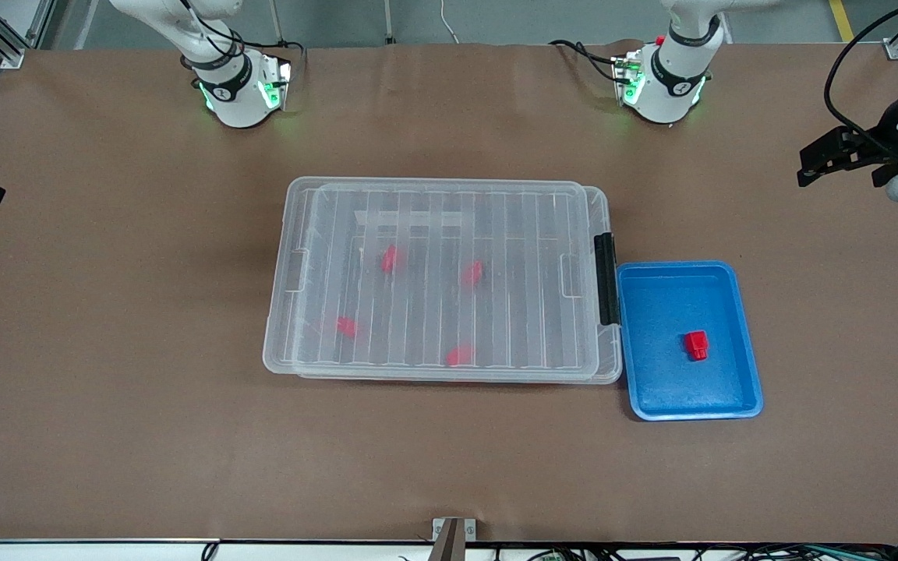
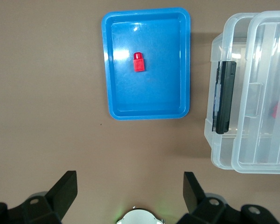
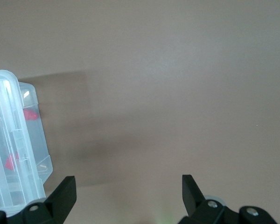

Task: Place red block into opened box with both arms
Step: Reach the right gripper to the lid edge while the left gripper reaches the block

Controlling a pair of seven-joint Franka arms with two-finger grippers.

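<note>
Red block lying in blue tray beside lidded box, left pincer and right pincer released, empty.

Two white robot arms with black fittings.
Each white base carries black bands, green lights and black cables; the left gripper has black fingers.

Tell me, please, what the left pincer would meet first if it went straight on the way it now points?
Probably bare brown table; the open left pincer points down beside the blue plastic tray.
</note>
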